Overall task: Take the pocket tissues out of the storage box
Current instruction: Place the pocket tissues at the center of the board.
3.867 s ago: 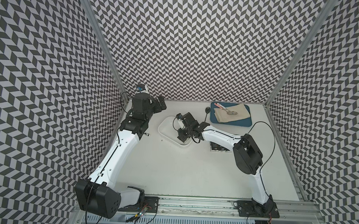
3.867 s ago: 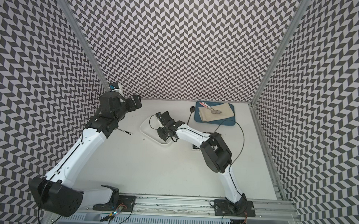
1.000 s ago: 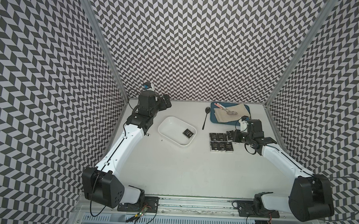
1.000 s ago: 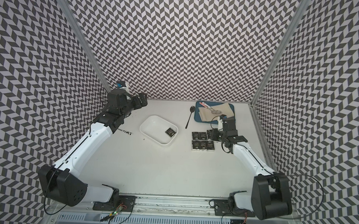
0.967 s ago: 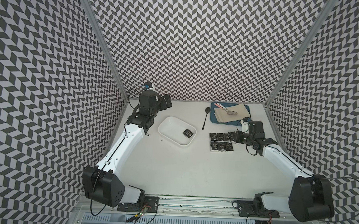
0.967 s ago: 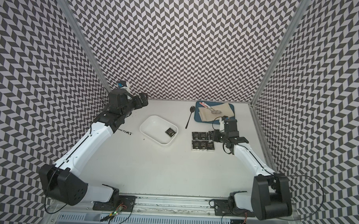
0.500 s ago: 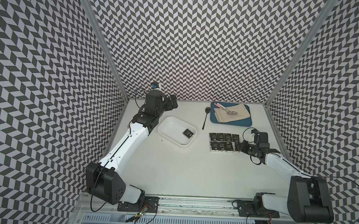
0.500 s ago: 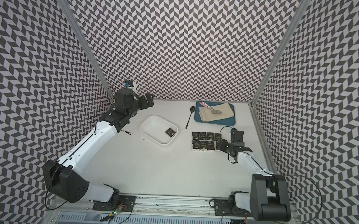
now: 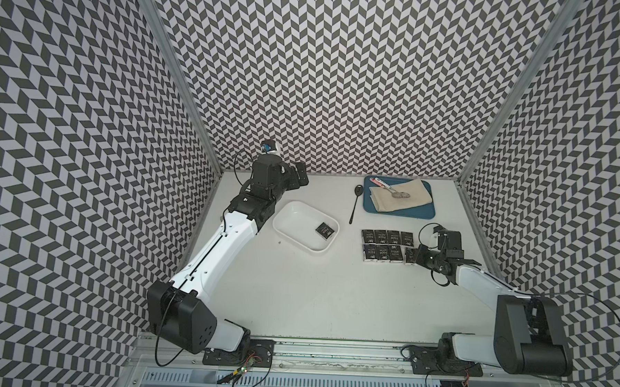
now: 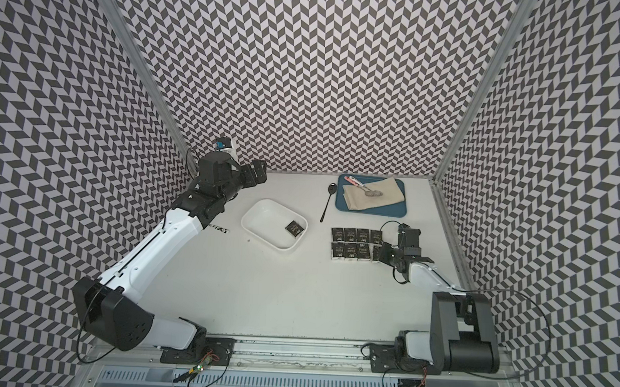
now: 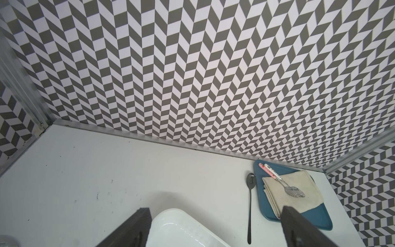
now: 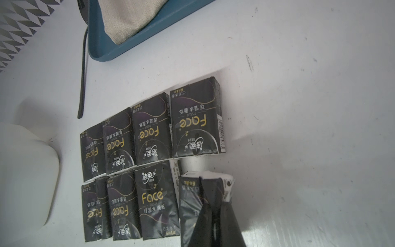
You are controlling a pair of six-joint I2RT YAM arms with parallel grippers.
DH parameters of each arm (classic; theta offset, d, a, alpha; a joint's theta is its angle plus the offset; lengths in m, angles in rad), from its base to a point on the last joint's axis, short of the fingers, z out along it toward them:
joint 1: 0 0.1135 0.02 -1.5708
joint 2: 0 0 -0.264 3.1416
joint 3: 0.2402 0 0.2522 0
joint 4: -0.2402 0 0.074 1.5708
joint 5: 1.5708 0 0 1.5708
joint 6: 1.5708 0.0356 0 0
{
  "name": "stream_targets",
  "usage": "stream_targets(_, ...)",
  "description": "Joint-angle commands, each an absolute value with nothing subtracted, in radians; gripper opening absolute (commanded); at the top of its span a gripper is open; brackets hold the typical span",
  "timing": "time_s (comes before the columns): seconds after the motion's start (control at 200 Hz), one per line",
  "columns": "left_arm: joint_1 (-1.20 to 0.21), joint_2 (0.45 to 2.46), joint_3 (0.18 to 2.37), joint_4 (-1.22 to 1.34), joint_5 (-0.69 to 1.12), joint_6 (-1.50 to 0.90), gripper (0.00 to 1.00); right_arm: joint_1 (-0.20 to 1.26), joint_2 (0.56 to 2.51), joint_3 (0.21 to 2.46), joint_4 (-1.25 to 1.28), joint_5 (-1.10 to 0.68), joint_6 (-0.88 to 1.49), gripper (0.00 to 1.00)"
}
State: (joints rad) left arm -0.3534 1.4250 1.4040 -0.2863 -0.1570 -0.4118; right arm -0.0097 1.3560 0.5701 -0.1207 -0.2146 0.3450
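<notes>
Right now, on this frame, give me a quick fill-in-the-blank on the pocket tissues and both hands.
Inside the storage box lies exactly ___ pack of pocket tissues.
The right hand is shut on a packet ending the row nearer the robot, beside ___ packets lying flat in that row.
The left hand holds nothing; its jaws stand ___.
The black spoon lies beside the ___ tray.
Missing words: one, three, open, blue.
</notes>
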Motion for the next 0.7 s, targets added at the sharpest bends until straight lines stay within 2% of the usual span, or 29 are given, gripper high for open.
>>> stream_targets(0.0, -0.361, 1.42, 1.439, -0.288, -0.173, -0.399, 0.99, -0.015, 1.386, 0.579, -0.07, -0.235, 0.34, 0.12)
stream_targets(0.35, -0.362, 1.411, 1.449, -0.293, -0.172, -0.397, 0.99, -0.014, 1.435, 0.608, -0.071, -0.229, 0.326, 0.16)
stream_targets(0.696, -0.373, 1.397, 1.452, -0.3, -0.174, -0.397, 0.99, -0.015, 1.484, 0.632, -0.055, -0.219, 0.325, 0.25)
